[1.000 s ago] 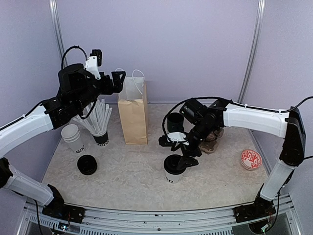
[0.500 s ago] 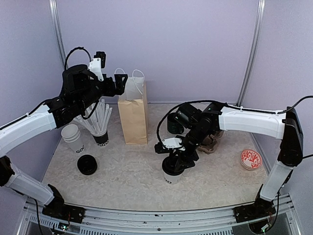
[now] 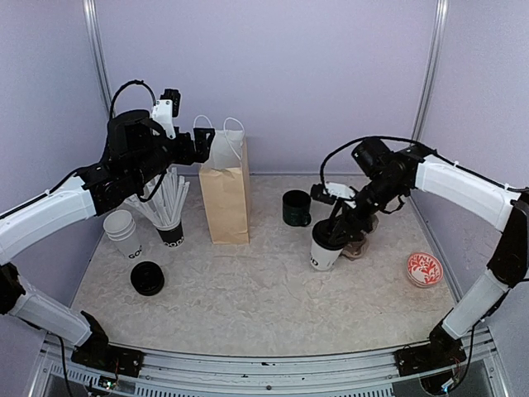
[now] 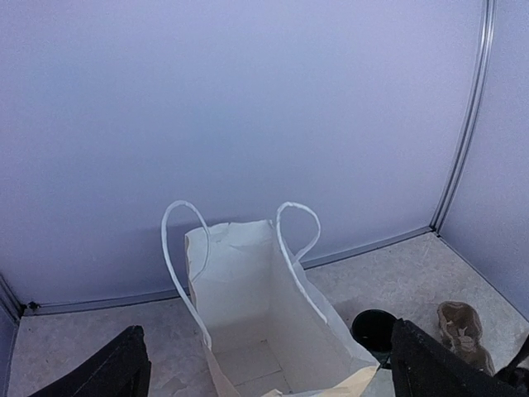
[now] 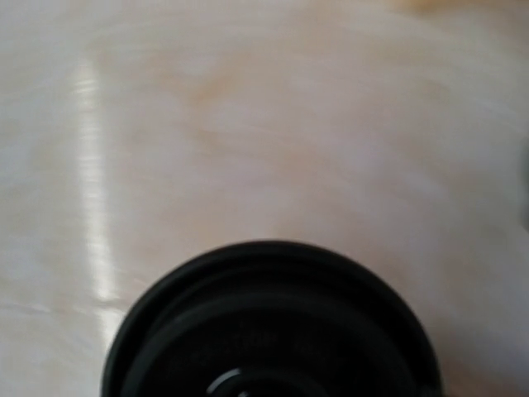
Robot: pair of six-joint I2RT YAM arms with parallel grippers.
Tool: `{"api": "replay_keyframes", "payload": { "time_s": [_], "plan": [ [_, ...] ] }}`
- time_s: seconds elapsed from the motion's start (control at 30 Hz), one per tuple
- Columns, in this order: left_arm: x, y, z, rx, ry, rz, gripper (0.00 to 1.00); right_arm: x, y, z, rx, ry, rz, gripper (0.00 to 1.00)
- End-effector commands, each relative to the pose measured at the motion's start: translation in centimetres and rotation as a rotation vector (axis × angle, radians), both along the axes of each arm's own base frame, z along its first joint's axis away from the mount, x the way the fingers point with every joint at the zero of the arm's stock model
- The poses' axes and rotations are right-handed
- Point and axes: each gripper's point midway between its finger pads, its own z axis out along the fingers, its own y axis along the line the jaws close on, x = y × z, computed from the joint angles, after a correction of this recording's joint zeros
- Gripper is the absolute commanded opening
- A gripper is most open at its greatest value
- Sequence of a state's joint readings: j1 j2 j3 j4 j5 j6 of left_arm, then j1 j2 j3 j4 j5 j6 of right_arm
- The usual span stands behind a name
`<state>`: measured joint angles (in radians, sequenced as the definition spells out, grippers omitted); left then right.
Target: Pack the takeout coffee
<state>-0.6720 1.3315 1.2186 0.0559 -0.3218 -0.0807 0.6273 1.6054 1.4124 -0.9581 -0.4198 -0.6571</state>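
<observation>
Right tool [image 3: 334, 234] gripping cup [image 3: 322, 255], tabletop [image 3: 240, 294], lilac walls [image 3: 314, 83]

Running tally from my seat:

- lidded white cup [image 3: 324, 251]: one.
- Unlidded white cups [image 3: 126, 232]: single nested stack at left. At least two rims show, exact count I can't tell.
- Loose black lid [image 3: 147, 278]: one, flat on counter [image 3: 248, 289].
- Brown paper bag [image 3: 225, 198]: one.
- Dark green mug [image 3: 294, 208]: one.
- Black cup of straws [image 3: 172, 236]: one, straws too bunched to count.
- Red patterned disc [image 3: 424, 269]: one.
- Brown lump [image 4: 461, 324]: one.
</observation>
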Motion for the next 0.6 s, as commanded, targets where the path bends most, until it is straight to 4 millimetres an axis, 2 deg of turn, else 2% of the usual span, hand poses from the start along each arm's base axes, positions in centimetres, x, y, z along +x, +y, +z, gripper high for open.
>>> {"api": "replay_keyframes", "payload": {
  "time_s": [0.0, 0.1, 0.17, 0.3, 0.37, 0.43, 0.57],
  "plan": [
    [0.2, 0.4, 1.3, 0.018, -0.017, 0.0, 0.98, 3.8, -6.2, 5.1, 0.078, -0.055, -0.23, 0.65],
    [0.2, 0.2, 1.4, 0.025, -0.011, -0.021, 0.97, 6.6, -11.5, 7.2, 0.093, -0.111, -0.414, 0.65],
    [0.2, 0.1, 1.3, 0.033, 0.008, -0.028, 0.95, 7.9, -15.3, 7.5, 0.064, -0.139, -0.533, 0.66],
    [0.4, -0.3, 0.9, 0.055, 0.041, -0.036, 0.93, 9.5, -22.9, 6.1, -0.01, -0.13, -0.761, 0.66],
    [0.5, -0.5, 0.9, 0.077, 0.06, -0.044, 0.91, 10.0, -25.9, 4.9, -0.049, -0.109, -0.854, 0.64],
    [0.4, -1.0, 0.5, 0.132, 0.094, -0.058, 0.88, 9.9, -27.6, 3.3, -0.069, -0.068, -0.903, 0.65],
    [0.3, -1.9, 0.1, 0.193, 0.129, -0.057, 0.86, 9.9, -28.0, 0.3, -0.087, 0.002, -0.928, 0.65]
  ]
}}
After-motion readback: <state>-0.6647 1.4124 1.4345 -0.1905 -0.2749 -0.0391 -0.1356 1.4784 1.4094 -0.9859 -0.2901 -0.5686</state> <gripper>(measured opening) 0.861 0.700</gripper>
